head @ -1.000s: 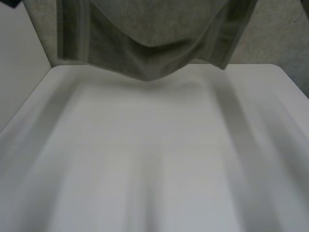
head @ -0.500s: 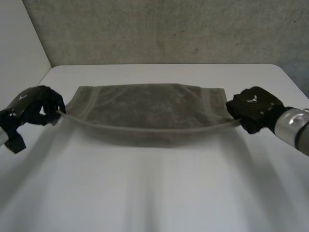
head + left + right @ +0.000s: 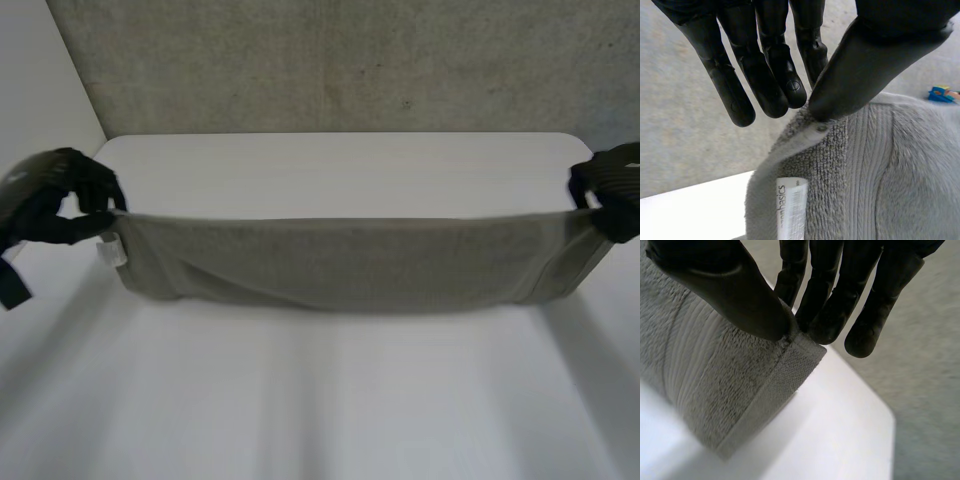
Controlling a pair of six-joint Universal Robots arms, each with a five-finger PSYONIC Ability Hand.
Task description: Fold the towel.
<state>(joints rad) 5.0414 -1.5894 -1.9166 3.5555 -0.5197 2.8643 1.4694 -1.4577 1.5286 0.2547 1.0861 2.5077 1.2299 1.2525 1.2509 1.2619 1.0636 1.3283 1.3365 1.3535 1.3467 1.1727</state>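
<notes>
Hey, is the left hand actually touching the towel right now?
Touching. The left wrist view shows the left hand pinching a corner of the towel between thumb and fingers, beside its white label.

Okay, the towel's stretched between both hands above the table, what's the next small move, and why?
Probably lower both hands together to lay the towel flat on the table. The left hand and right hand each pinch a corner, the towel hangs taut between them, and its lower edge looks close to the tabletop.

Right robot hand cut by edge, label print mostly illegible
</notes>
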